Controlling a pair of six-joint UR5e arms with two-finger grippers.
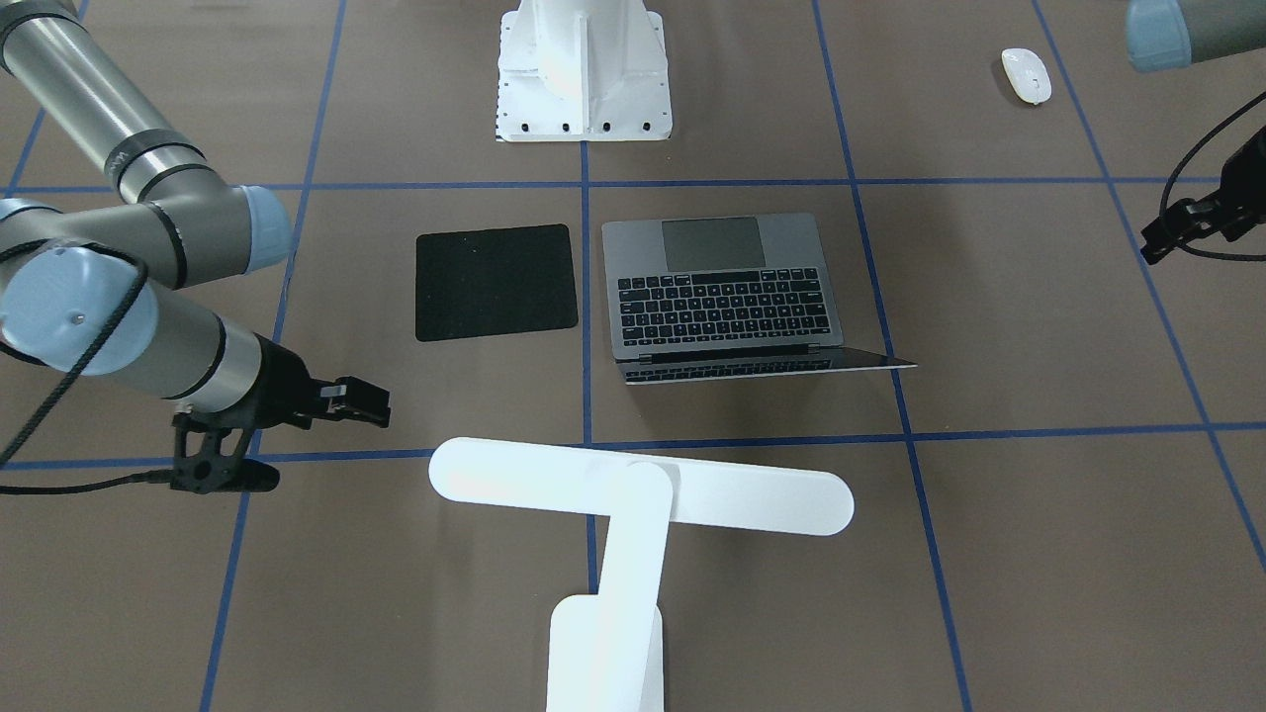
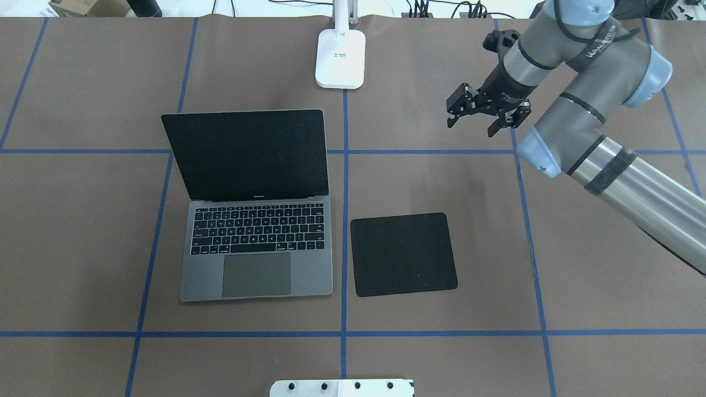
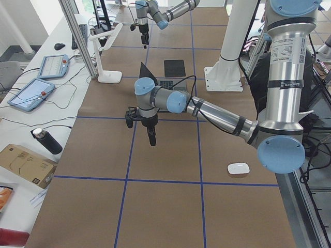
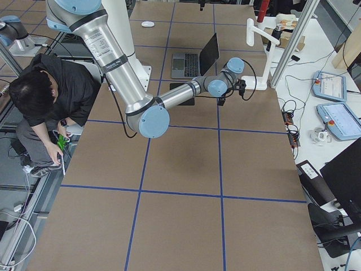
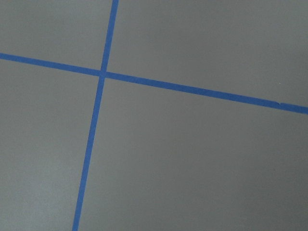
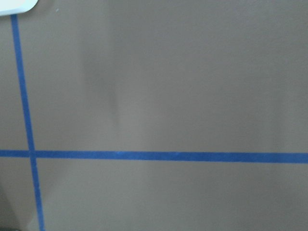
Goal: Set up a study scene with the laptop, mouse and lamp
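Black mat (image 2: 404,254) just beside laptop (image 2: 256,242) edge; right pincer (image 2: 470,125) spread, empty, above bare table (image 2: 551,286); left pincer (image 3: 151,140): the same.

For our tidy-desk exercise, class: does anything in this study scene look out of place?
Yes. The mouse lies alone far from the laptop, on the robot's left, while the black mat beside it is bare.

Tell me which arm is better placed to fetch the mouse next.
Left, probably. The mouse lies on the robot's left side of the table, where the left gripper hovers. The right gripper, open, is by the lamp base, across the laptop from it.
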